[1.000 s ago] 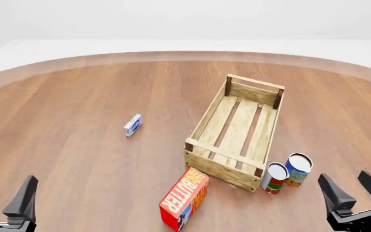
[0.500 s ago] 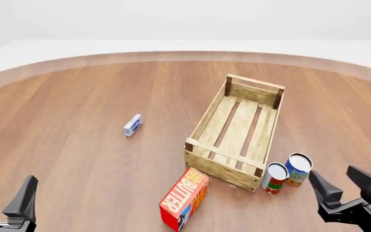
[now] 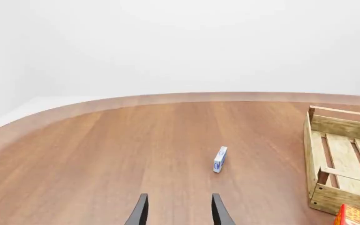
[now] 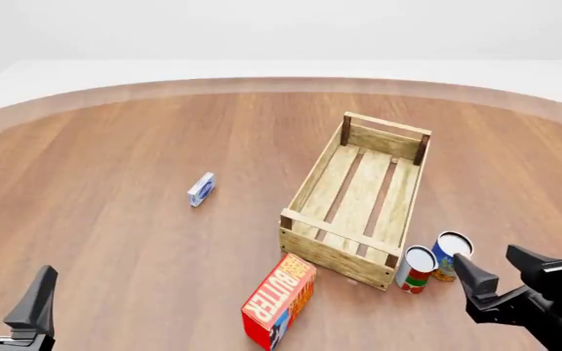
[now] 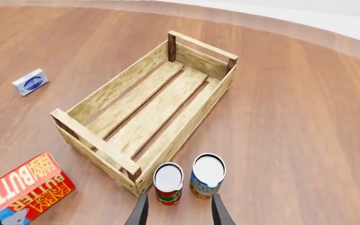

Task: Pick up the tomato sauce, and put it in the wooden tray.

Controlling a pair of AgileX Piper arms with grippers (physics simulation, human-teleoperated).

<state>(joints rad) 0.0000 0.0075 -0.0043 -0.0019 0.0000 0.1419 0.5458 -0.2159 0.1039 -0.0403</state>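
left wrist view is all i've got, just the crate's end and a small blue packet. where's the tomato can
Observer: The tomato can stands outside the crate, at its near right corner.
Operator: anything beside it
Observer: A blue-and-yellow can, close on its right.
Operator: right pincer near it
Observer: Yes. The right pincer is open, empty and close to both cans; in the right wrist view its tips straddle the gap between them.

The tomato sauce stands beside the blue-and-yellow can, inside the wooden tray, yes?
Not inside. The tomato sauce stands on the table just outside the wooden tray, by its near corner, beside the blue-and-yellow can. The front view and the right wrist view both show this.
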